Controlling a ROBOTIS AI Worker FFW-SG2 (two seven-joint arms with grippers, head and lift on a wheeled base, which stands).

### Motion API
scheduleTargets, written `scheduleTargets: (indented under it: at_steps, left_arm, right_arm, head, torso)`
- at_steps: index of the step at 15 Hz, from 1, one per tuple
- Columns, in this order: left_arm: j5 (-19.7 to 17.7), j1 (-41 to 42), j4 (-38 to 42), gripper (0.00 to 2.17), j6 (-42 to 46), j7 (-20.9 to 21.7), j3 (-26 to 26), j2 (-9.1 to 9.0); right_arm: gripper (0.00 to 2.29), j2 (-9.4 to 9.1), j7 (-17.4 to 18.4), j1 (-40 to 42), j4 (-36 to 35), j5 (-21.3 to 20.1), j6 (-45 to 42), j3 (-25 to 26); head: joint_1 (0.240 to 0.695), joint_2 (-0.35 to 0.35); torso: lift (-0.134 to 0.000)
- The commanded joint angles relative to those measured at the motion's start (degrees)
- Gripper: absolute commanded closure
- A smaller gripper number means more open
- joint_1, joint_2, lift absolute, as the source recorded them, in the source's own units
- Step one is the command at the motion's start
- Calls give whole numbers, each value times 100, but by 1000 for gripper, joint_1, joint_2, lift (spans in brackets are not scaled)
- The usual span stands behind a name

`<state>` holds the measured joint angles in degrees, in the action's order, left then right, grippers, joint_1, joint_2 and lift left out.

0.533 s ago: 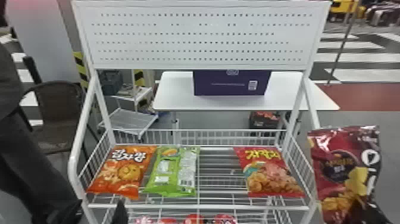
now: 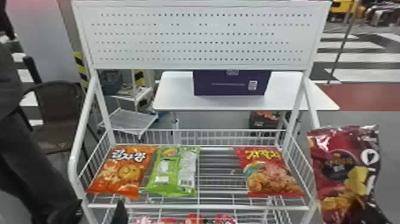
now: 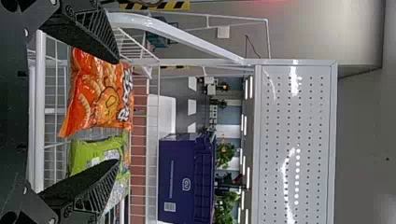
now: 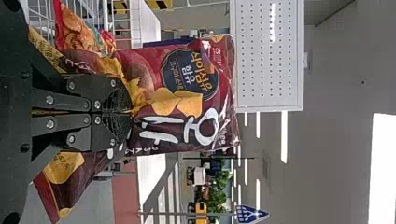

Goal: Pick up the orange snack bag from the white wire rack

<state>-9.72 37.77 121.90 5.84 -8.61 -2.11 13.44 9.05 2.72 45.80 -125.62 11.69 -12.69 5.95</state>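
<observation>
The orange snack bag (image 2: 122, 171) lies in the upper basket of the white wire rack (image 2: 196, 206), at its left end beside a green bag (image 2: 174, 171). At the bottom left of the head view, my left gripper (image 2: 97, 212) is at the rack's front edge, short of the orange bag. In the left wrist view my left gripper (image 3: 116, 112) stands open, with the orange bag (image 3: 98, 93) beyond its fingers and nothing between them. At the lower right, my right gripper (image 2: 361, 210) holds a maroon snack bag (image 2: 336, 166); in its wrist view the right gripper (image 4: 130, 113) is shut on that bag.
A red bag (image 2: 270, 175) lies at the basket's right end. More red packages (image 2: 193, 219) show on the tier below. A perforated panel (image 2: 202, 38) tops the rack; behind stands a white table (image 2: 175, 95) with a purple box (image 2: 232, 83).
</observation>
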Motion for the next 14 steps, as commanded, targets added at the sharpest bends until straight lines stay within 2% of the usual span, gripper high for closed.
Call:
scheduleTargets:
  at_steps: [1,7,11,14]
  left_arm:
    - [14,-7,0,140,0,0,0,-8]
    - [58,-121,-35,140,-158,35,0,-8]
    - [260,-956,-334,140,-1002,44,-246,-8]
    - [251,-1764,-808,140,-1547,61,-404,-8]
  right_arm:
    - [2105,-9,0,-1,-6,-9,0,-6]
    - [2105,-18,0,8,-6,-18,0,-15]
    - [2105,-26,0,52,-42,-36,-18,-32]
    - [2105,-79,0,78,-68,-97,-35,-76]
  head:
    - [499,0]
    - [499,0]
    - [499,0]
    - [499,0]
  torso:
    - [0]
    - [0]
    - [0]
    - [0]
